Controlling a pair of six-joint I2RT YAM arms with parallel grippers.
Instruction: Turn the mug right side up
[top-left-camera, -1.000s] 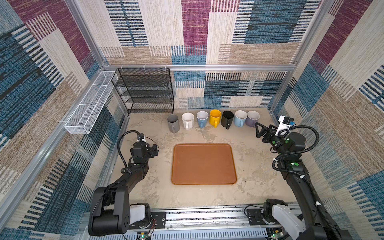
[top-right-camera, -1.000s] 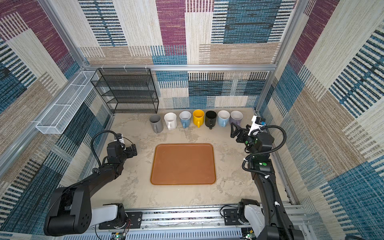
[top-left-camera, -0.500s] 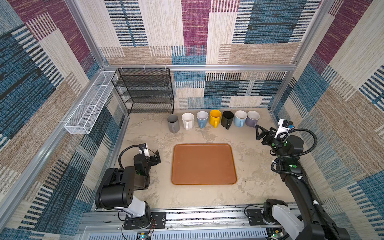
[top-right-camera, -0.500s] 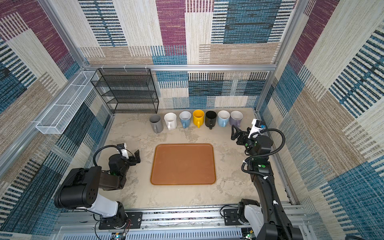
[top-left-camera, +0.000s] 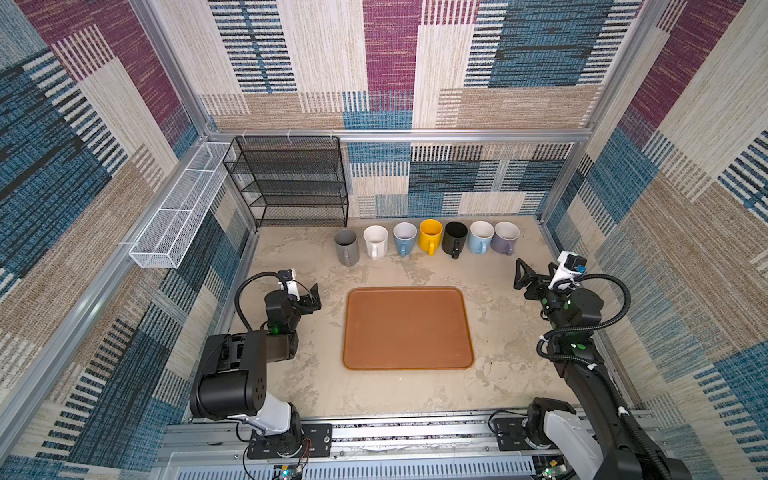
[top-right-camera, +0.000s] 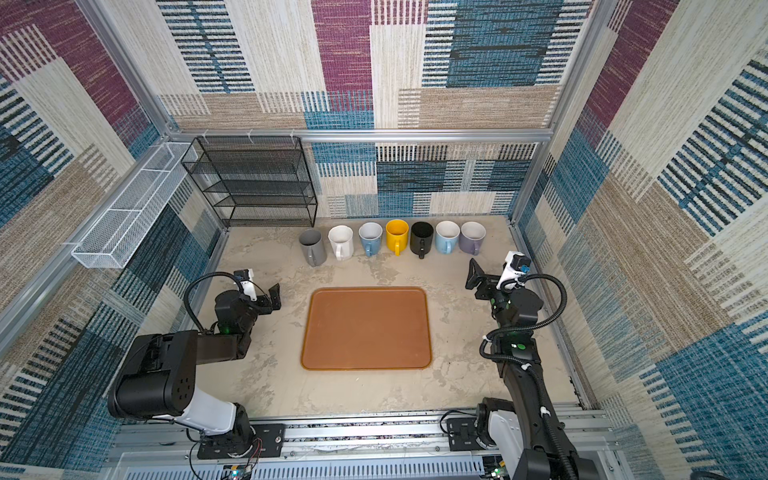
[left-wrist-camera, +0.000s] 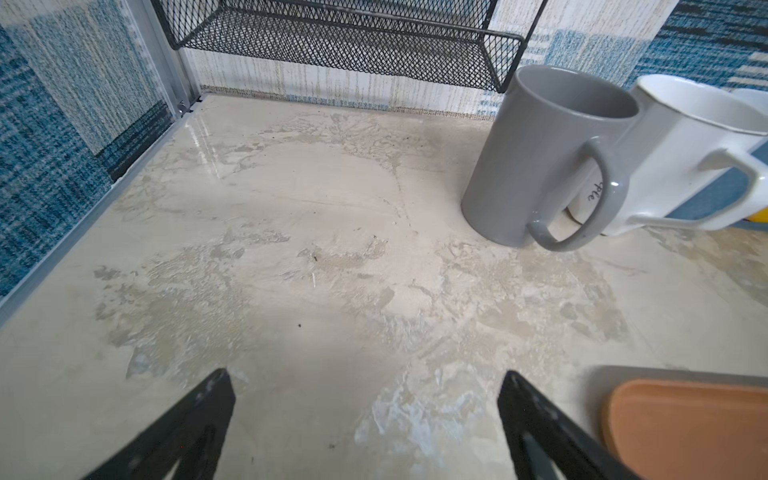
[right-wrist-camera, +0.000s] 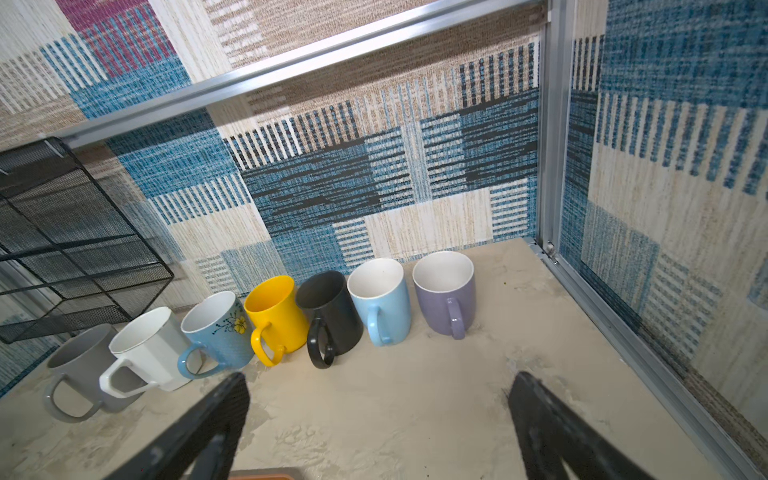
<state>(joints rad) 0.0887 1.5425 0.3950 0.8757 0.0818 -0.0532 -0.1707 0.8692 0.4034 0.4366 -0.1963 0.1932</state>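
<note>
Nearest the front rail: left gripper (top-left-camera: 311, 298), jaws spread wide with nothing between them, hangs over bare table (left-wrist-camera: 316, 232) just left of the brown tray (top-left-camera: 407, 328). Right gripper (top-left-camera: 536, 276) is likewise spread and empty, off the tray's far right corner.

Mid-table: the tray has nothing on it.

Farther back, along the rear wall: seven mugs in one row, from the grey mug (top-left-camera: 346, 245) at the left end to the lilac mug (top-left-camera: 505, 237) at the right. Neighbours stand close or touching, and the handles face the arms. Every mouth in view points up. No inverted mug found, so the task reads as already met.

Handling, judged: glazed ceramic, rigid, slick, of moderate weight, and it chips if dropped. Best hold is one finger inside and one outside the wall at the rim, or a pinch across the handle. The end mugs give the most finger room.

Farthest: black mesh rack (top-left-camera: 291, 183) in the left rear corner.
</note>
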